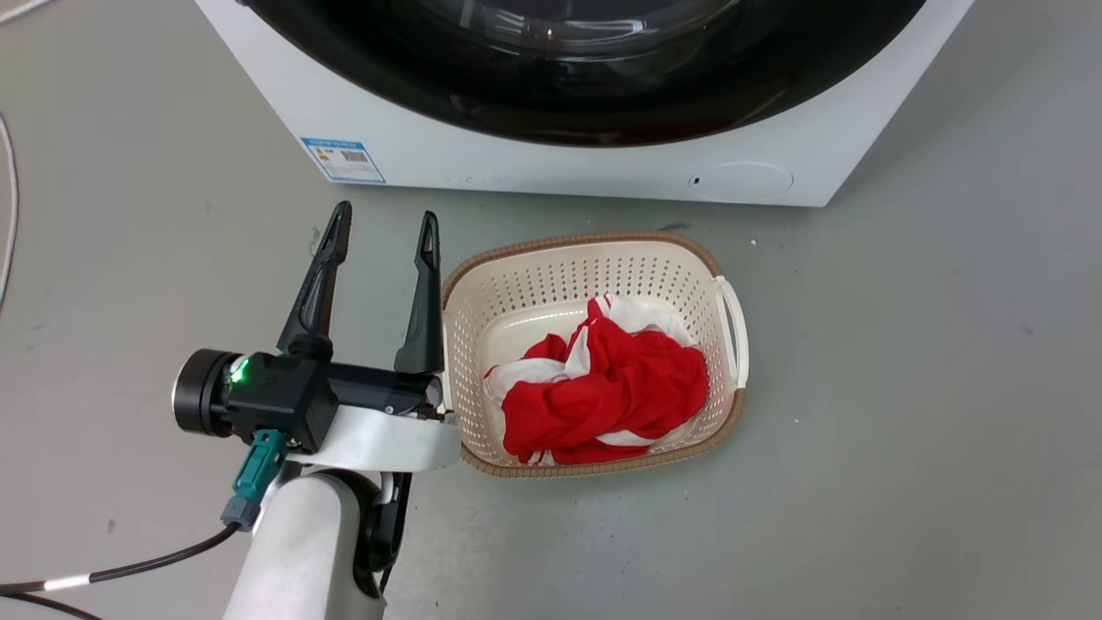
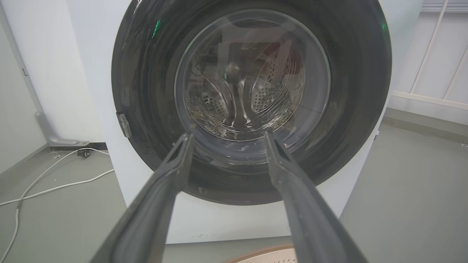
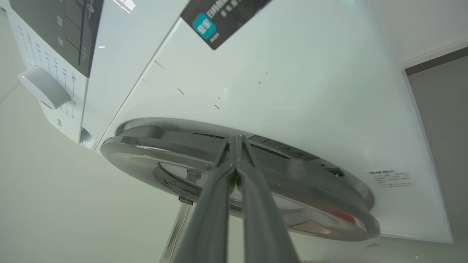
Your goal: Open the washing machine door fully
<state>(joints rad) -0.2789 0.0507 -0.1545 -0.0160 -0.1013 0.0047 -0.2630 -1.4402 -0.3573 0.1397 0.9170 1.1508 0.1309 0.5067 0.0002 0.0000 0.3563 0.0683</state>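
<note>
Grey floor, bare and open to the left of the left tool and to the right of the basket

- One washing machine, a white box across the top of the head view. Its lower front edge carries one blue label and one round filter cap.
- One washing machine door, a glossy black disc nearly as wide as the machine. In the left wrist view it lies across the drum mouth, with the perforated drum visible through the glass.
- In the right wrist view the door's rim stands a little proud of the white front. Cannot tell whether it is latched.
- One cream basket sits close in front of the machine, with a narrow strip of floor between its far rim and the machine's base. It holds one heap of red and white cloth.
- Left tool: two fingers spread wide, nothing held, pointing at the door's lower half and well short of it. Its right finger shows just beside the basket's left rim, height apart unclear.
- Right tool: two fingers pressed together, tips at the door's rim, nothing visible between them.
- One knob on the control panel.
- Two runs of white cable on the floor beside the machine, near the wall
</note>
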